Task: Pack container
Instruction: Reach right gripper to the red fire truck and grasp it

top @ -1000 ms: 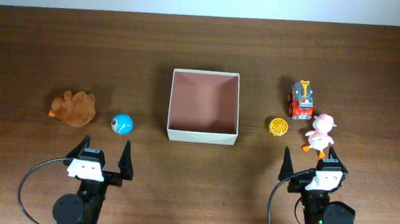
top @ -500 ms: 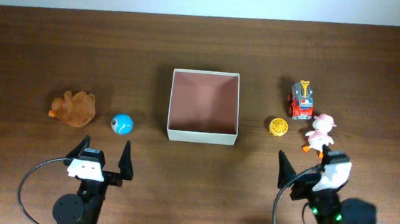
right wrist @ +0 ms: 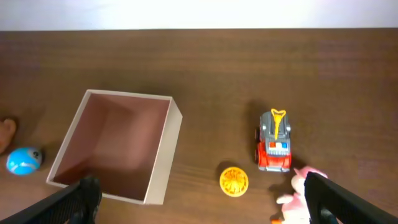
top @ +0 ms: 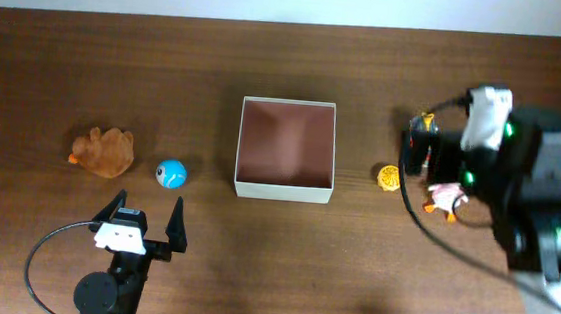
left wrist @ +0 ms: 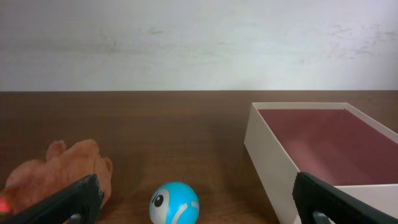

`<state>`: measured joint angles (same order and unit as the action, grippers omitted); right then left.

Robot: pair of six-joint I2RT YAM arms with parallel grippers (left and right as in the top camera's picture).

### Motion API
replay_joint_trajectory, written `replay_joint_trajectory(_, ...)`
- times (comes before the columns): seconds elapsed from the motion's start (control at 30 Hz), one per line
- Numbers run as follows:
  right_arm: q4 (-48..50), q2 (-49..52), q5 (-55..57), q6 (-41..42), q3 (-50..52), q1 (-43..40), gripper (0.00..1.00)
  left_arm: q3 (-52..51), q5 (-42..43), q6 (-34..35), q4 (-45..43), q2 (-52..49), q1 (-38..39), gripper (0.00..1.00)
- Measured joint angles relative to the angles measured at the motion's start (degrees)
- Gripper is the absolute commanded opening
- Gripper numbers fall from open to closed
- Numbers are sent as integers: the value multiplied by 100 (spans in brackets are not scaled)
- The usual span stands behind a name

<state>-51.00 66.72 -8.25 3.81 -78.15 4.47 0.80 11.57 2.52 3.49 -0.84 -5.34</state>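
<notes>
**Empty container, toys on both sides, both end effectors open**

Farthest to the left of the container, a brown plush toy is seen lying on the desk. A blue ball rests between it and the container's left wall, apart from both. The left end effector is held low on the near-left side of the container, its jaws spread fully and nothing gripped. It is judged to be parked there, aimed at the gap where the blue ball lies.

The container stands at the middle of the desk, open side up. Nothing is seen inside it, so packing is judged not yet begun.

Just right of the container a small yellow ball is found. Beyond it stands a red toy truck, with a pink-and-white duck figure nearer the robot. The right end effector is held high over this right-hand group, jaws wide and empty. A downward view is thus given of the container and the toys, and a pick there seems to be intended.
</notes>
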Motion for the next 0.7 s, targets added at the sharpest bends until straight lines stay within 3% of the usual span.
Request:
replay_joint_trajectory(0.4,-240,2870,348,-389,-1217,-737,99,0,0,2,-2,0,0,100)
replay_joint_trajectory(0.7,-227,4074,350,-811,-1445,-970,99,0,0,2,-2,0,0,100)
